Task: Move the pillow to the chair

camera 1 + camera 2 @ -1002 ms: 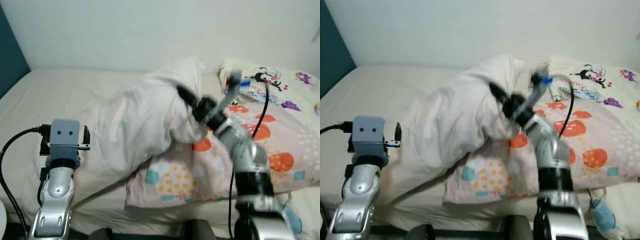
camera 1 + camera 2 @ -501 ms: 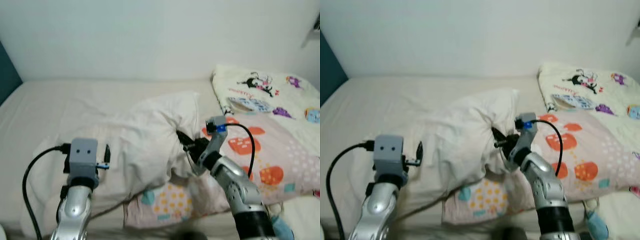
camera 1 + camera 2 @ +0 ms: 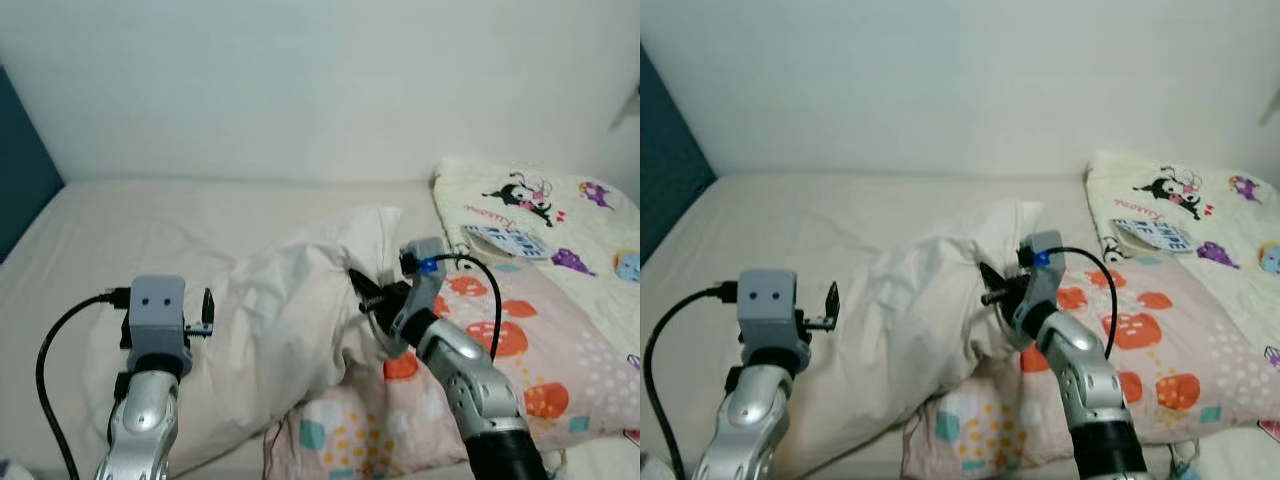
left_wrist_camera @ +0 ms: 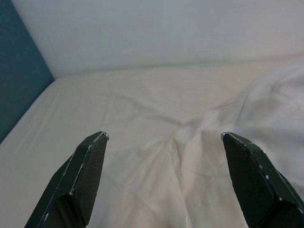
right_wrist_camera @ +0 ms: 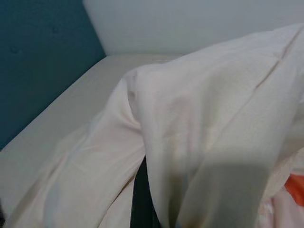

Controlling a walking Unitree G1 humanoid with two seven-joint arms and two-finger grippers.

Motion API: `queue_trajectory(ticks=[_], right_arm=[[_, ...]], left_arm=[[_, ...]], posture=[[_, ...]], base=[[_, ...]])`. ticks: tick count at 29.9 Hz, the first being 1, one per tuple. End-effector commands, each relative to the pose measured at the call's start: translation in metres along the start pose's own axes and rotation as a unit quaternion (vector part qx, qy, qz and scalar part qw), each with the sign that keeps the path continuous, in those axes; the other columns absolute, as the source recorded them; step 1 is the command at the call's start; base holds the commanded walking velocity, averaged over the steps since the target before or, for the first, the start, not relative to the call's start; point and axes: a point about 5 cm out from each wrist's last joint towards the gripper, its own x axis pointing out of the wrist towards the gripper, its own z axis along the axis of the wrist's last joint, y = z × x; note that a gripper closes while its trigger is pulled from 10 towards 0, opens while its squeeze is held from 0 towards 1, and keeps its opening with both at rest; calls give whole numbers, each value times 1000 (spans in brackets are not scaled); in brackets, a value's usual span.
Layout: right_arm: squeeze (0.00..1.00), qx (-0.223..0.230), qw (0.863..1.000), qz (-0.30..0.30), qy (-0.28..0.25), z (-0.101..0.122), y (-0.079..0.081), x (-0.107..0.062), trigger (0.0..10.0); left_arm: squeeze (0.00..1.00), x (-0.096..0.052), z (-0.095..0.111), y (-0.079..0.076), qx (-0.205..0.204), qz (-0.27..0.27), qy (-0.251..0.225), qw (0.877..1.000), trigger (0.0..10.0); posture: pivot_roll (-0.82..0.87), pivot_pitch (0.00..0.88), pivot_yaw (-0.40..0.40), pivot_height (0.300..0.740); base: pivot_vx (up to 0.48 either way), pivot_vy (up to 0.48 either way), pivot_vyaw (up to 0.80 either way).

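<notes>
Left eye view: the white pillow [image 3: 285, 330] is seen lying crumpled on the bed [image 3: 150, 220], at the centre of the frame, its right edge overlapping the patterned blanket [image 3: 520, 330] at 3 o'clock. The right gripper [image 3: 365, 300] is pushed into the pillow's right-hand fold; a bunch of cloth is drawn up around its black fingers, so they are judged to be closed on the fabric. In the right wrist view the pillow cloth is draped over 1 dark finger [image 5: 142, 199], which fits a pinch grip, though the fingertips are hidden.

The left gripper [image 4: 164, 180] is held at 8 o'clock from the pillow's middle, above its left end. In the left wrist view its 2 fingers are spread wide with nothing between them; pillow and sheet lie below.

Outward: a cartoon-print cushion [image 3: 540, 205] is seen at 2 o'clock against the white wall [image 3: 300, 80], and a dark teal panel [image 3: 20, 170] at 9 o'clock. No chair is seen in these frames.

Step judged in hand: grasp and lift, 1-sided so far. Task is early; the pillow is not yet off the bed.

Next move calls for: the left fingers to be brought down and closed on the pillow's left end for a 2-point hold, then the pillow to be lifted free of the blanket before any turn toward the chair. The single-fold pinch is judged liable to slip.
</notes>
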Motion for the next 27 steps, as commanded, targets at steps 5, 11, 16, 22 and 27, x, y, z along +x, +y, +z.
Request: queue_trajectory(ticks=[5, 11, 16, 22, 27], right_arm=[[0, -10, 1000, 13, -23, 9, 5, 4, 0], [0, -11, 999, 17, -30, 14, 7, 6, 0], [0, -3, 997, 35, -63, 29, 11, 11, 0], [0, 20, 990, 75, -118, 58, 20, 20, 10000], [0, 17, 982, 113, -150, 79, 34, 28, 10000]], left_arm=[[0, -1, -4, 1, -1, 5, 12, 1000, 10000], [0, 0, -3, 2, 2, 7, 7, 1000, 10000], [0, 4, 1, 6, 7, 16, -2, 1000, 10000], [0, 15, 13, 17, 11, 37, -26, 999, 10000], [0, 23, 24, 27, 19, 51, -47, 997, 10000]], posture=[[52, 0, -39, 724], [51, 0, -39, 734], [51, 0, -38, 739], [51, 0, -36, 739], [59, 0, -35, 739]], base=[[-288, 0, 0], [0, 0, 0], [0, 0, 0], [0, 0, 533], [0, 0, 800]])
